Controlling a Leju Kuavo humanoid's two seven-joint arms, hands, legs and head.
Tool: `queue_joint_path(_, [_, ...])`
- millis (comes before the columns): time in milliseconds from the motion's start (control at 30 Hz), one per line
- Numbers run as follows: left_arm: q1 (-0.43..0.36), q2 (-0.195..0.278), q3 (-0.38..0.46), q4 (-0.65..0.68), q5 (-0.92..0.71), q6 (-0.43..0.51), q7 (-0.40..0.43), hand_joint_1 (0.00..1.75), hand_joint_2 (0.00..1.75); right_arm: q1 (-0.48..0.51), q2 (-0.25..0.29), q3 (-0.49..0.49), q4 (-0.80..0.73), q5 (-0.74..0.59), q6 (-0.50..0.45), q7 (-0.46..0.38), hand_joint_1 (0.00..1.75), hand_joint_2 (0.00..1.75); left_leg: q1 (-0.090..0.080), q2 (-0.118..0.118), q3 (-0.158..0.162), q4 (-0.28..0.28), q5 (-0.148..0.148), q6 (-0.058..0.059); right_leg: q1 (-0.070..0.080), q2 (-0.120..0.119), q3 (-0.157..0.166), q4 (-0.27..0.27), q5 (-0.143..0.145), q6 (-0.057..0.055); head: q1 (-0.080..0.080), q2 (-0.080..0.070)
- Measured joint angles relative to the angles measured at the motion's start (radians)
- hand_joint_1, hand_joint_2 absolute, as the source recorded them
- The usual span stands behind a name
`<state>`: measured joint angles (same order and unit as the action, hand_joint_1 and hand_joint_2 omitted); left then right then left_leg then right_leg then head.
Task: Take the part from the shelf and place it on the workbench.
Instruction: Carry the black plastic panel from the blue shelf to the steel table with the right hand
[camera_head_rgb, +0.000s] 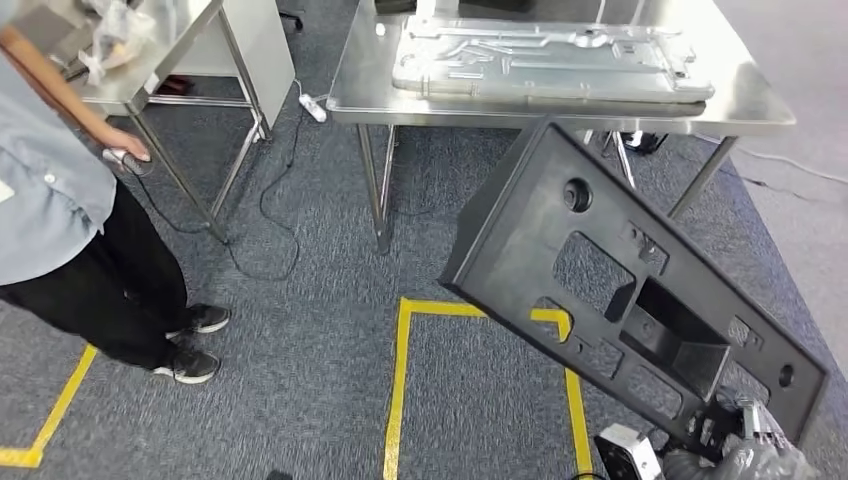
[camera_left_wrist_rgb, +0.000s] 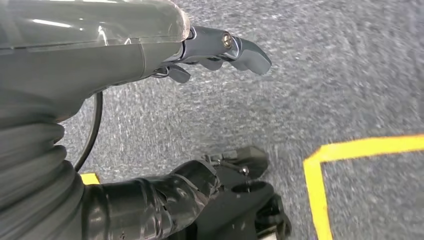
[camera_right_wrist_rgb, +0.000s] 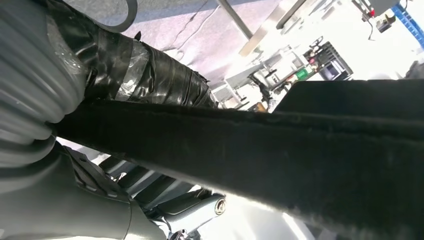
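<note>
A large black plastic part (camera_head_rgb: 610, 225) with several cut-outs and a box-shaped pocket hangs tilted in front of me, above the carpet. My right hand (camera_head_rgb: 745, 440) grips its near lower edge at the bottom right. Close up, the part's thick black edge (camera_right_wrist_rgb: 280, 150) runs across my right hand (camera_right_wrist_rgb: 100, 200), clamped between the taped thumb and the fingers. The steel workbench (camera_head_rgb: 740, 95) stands just beyond the part, its front edge close to the part's top corner. My left hand (camera_left_wrist_rgb: 150, 55) hangs over the grey carpet and holds nothing, its fingers (camera_left_wrist_rgb: 240, 47) well apart from the thumb.
A large grey metal panel (camera_head_rgb: 540, 55) covers most of the workbench top. A person (camera_head_rgb: 60, 200) stands at the left beside a second steel table (camera_head_rgb: 150, 70). A power strip and cable (camera_head_rgb: 312, 105) lie between the tables. Yellow tape lines (camera_head_rgb: 400, 380) mark the floor.
</note>
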<state>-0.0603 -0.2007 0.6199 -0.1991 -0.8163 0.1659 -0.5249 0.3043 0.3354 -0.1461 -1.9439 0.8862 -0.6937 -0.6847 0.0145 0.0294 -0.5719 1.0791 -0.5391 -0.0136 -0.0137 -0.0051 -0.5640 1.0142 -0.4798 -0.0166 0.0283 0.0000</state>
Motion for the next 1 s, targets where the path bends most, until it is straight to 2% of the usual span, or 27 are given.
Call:
queue_joint_path(67, [0.001,0.000,0.000,0.000,0.000,0.000,0.000,0.00,1.75,-0.001,0.000,0.002,0.000,0.000,0.000,0.001,1.71,1.75,0.001,-0.016,-0.059,0.129,-0.063,-0.002,0.003,0.009,0.000,0.000,0.000,-0.008,-0.001,0.000])
queue_joint_path(100, [0.002,0.000,0.001,0.000,0.000,-0.001,0.000,0.00,1.75,-0.001,0.000,0.002,0.001,0.000,0.000,0.002,1.71,1.75,0.001,-0.019,-0.085,0.183,-0.081,-0.002,0.005,0.015,-0.001,0.001,-0.001,-0.010,-0.001,0.000])
queue_joint_path(133, [0.003,0.000,0.001,0.000,0.000,-0.001,0.001,0.00,1.75,-0.001,0.000,0.003,0.002,0.000,0.000,0.004,1.71,1.75,0.001,-0.020,-0.098,0.207,-0.080,-0.001,0.008,0.022,0.000,0.002,-0.001,-0.011,-0.001,0.000])
queue_joint_path(167, [0.005,0.000,0.001,0.000,0.000,-0.002,0.001,0.00,1.75,-0.001,0.000,0.003,0.003,0.000,0.000,0.006,1.71,1.75,0.001,-0.021,-0.092,0.192,-0.060,0.002,0.009,0.029,0.000,0.005,-0.002,-0.011,-0.001,0.000])
queue_joint_path(233, [0.005,0.000,0.001,0.000,0.000,-0.003,0.001,0.00,1.75,0.000,0.000,0.004,0.003,0.000,0.000,0.010,1.71,1.75,0.000,-0.034,-0.039,0.072,0.007,0.012,0.011,0.045,0.001,0.009,-0.005,-0.011,0.000,0.000])
queue_joint_path(267, [0.005,0.001,0.001,0.000,0.000,-0.003,0.001,0.00,1.75,-0.001,0.000,0.004,0.003,0.000,0.000,0.011,1.71,1.75,-0.002,-0.044,-0.011,0.009,0.031,0.018,0.014,0.051,0.001,0.012,-0.006,-0.008,0.000,0.000])
queue_joint_path(333, [0.003,0.002,0.002,0.000,-0.001,-0.003,0.001,0.00,1.75,0.000,0.000,0.006,0.003,0.004,0.000,0.014,1.71,1.75,-0.006,-0.057,0.017,-0.056,0.047,0.024,0.013,0.059,-0.003,0.015,-0.007,0.000,0.000,0.000])
queue_joint_path(400, [0.001,0.002,0.002,0.000,-0.002,-0.005,0.000,0.00,1.75,0.000,-0.001,0.006,0.003,0.018,0.000,0.016,1.71,1.75,-0.006,-0.052,0.021,-0.064,0.051,0.029,0.012,0.065,-0.006,0.014,-0.006,0.012,-0.001,0.000])
queue_joint_path(467, [0.001,0.001,0.003,0.000,-0.003,-0.008,0.000,0.00,1.75,0.000,-0.001,0.006,0.003,0.045,0.000,0.009,1.71,1.75,-0.002,-0.045,0.025,-0.075,0.059,0.039,0.012,0.050,-0.013,0.032,-0.020,0.023,0.000,0.000])
queue_joint_path(500, [0.001,0.000,0.003,0.000,-0.004,-0.010,0.000,0.00,1.75,-0.002,-0.001,0.005,0.003,0.061,0.000,0.003,1.71,1.75,0.002,-0.041,0.026,-0.081,0.063,0.044,0.011,0.038,-0.028,0.066,-0.042,0.028,0.002,0.000])
queue_joint_path(533, [0.001,0.000,0.003,0.000,-0.007,-0.011,0.001,0.00,1.75,-0.003,-0.001,0.004,0.003,0.078,0.000,-0.003,1.71,1.75,0.002,-0.037,0.027,-0.082,0.065,0.047,0.008,0.026,-0.053,0.120,-0.073,0.033,0.003,0.000])
queue_joint_path(600, [0.001,0.000,0.004,0.000,-0.012,-0.015,0.002,0.00,1.75,-0.006,-0.001,0.003,0.000,0.112,0.000,-0.010,1.71,1.75,0.002,-0.031,0.025,-0.082,0.064,0.049,0.000,0.016,-0.116,0.247,-0.129,0.042,0.003,0.000])
queue_joint_path(633, [0.002,0.000,0.004,0.000,-0.016,-0.018,0.003,0.00,1.75,-0.006,-0.001,0.002,-0.003,0.128,0.000,-0.011,1.71,1.75,0.003,-0.028,0.025,-0.082,0.063,0.048,-0.004,0.014,-0.135,0.282,-0.134,0.046,0.003,0.000])
queue_joint_path(667, [0.002,-0.001,0.004,0.000,-0.019,-0.020,0.004,0.00,1.75,-0.007,-0.001,0.001,-0.008,0.138,0.000,-0.011,1.71,1.75,0.003,-0.026,0.026,-0.081,0.062,0.047,-0.007,0.012,-0.134,0.278,-0.119,0.049,0.003,0.000])
queue_joint_path(700, [0.001,-0.001,0.004,0.000,-0.021,-0.022,0.004,0.00,1.75,-0.008,-0.001,0.001,-0.014,0.144,0.000,-0.011,1.71,1.75,0.005,-0.025,0.027,-0.080,0.061,0.044,-0.010,0.010,-0.113,0.234,-0.087,0.051,0.003,0.000])
queue_joint_path(733, [0.001,-0.001,0.004,0.000,-0.023,-0.023,0.004,0.00,1.75,-0.009,-0.001,0.000,-0.021,0.145,0.000,-0.010,1.71,1.75,0.006,-0.025,0.029,-0.078,0.058,0.040,-0.012,0.006,-0.077,0.161,-0.050,0.052,0.003,0.000])
queue_joint_path(800, [-0.001,-0.002,0.004,0.000,-0.025,-0.024,0.003,0.00,1.75,-0.011,-0.001,0.000,-0.032,0.141,0.000,-0.010,1.71,1.75,0.004,-0.025,0.031,-0.074,0.052,0.029,-0.008,0.000,-0.017,0.042,-0.007,0.047,0.003,0.000])
queue_joint_path(833, [-0.001,-0.002,0.004,0.000,-0.026,-0.024,0.003,0.00,1.75,-0.012,-0.001,0.000,-0.037,0.137,0.000,-0.011,1.71,1.75,0.003,-0.024,0.032,-0.073,0.050,0.023,-0.005,0.000,-0.006,0.016,-0.004,0.043,0.003,0.000])
queue_joint_path(933, [-0.002,-0.003,0.004,0.000,-0.032,-0.024,0.000,0.00,1.75,-0.012,-0.001,0.000,-0.047,0.127,0.000,-0.011,1.71,1.75,0.004,-0.022,0.033,-0.072,0.046,0.004,-0.001,0.005,-0.006,0.010,-0.004,0.024,0.003,0.000])
queue_joint_path(1000, [-0.003,-0.003,0.004,0.000,-0.035,-0.025,-0.001,0.00,1.75,-0.013,-0.001,0.001,-0.051,0.122,0.000,-0.011,1.71,1.75,0.007,-0.022,0.013,-0.026,0.013,-0.004,-0.004,0.005,-0.003,0.003,-0.001,0.009,0.002,0.000])
